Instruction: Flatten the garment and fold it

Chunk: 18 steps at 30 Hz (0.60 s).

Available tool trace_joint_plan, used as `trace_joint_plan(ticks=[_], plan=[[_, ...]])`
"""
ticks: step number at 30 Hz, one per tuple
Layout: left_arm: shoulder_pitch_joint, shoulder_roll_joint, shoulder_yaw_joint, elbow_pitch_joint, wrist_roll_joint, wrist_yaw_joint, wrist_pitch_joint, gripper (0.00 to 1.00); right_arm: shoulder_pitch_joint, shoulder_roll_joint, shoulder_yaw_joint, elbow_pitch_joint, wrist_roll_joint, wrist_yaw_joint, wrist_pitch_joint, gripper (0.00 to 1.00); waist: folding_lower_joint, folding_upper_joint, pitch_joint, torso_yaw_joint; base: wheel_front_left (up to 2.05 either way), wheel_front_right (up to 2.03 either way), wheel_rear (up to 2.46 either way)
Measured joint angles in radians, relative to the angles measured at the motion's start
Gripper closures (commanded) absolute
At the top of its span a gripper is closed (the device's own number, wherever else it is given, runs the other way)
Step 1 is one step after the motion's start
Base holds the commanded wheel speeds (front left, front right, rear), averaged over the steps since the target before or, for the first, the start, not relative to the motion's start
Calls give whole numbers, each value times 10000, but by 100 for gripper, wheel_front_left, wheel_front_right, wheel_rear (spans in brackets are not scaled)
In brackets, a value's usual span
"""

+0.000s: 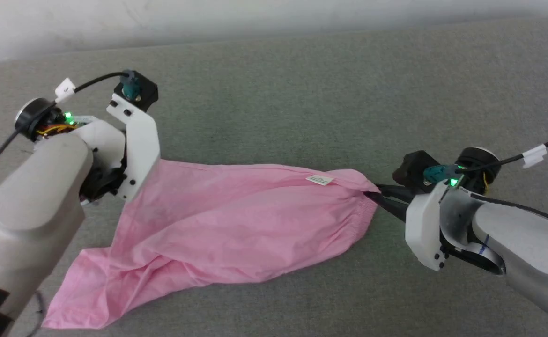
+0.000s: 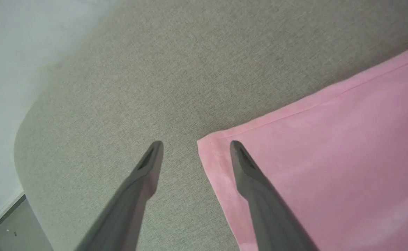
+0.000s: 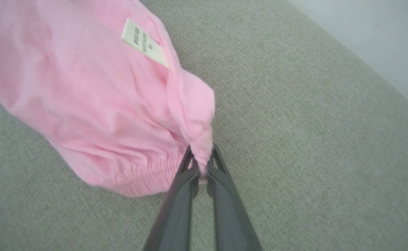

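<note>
right gripper [image 1: 372, 193], head view: closed on the gathered end of the garment [image 1: 236, 220]. My read: that pinch is your anchor for pulling the cloth taut.
garment, head view: lies on the grey cushion [image 1: 302, 93], strung out between your two arms. It's wrinkled and slack toward the lower left. The label [image 1: 320, 179] faces up near the gripped end.
left forearm [image 1: 35, 187], head view: over the opposite top corner, hiding the fingers.
left gripper [image 2: 196, 143], left wrist view: jaws wide apart, holding nothing. They straddle the hemmed corner, one finger over cloth, the other over bare cushion. Can't tell if they touch down.
right wrist view: both fingers squeeze a small bunch of hem, with the elastic gathers just beside them.
stage: flattening, no fold yet. You likely need the left closed on that corner before tensioning.
</note>
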Motion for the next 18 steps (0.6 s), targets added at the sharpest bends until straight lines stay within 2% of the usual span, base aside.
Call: trace_joint_plan(ticks=[3,7,17,18], plan=[[-383,380,-823,-67,-922,-13,1009,0,-126,115,10,0,-71,0,-21,100,0,0,177,-187,0,0,0],[-779,696,-1762,-38,-1597,-27,1904,0,-325,253,69,-2,-144,0,-81,100,0,0,415,-414,0,0,0],[-1395,857,-3010,596,-1883,-29,1618,0,-593,447,326,-40,-257,0,-86,100,-2,0,948,-824,0,0,0],[-1474,882,-3262,545,-1950,-27,1716,87,-595,449,349,-40,-257,0,-82,100,-1,0,970,-834,0,0,0]])
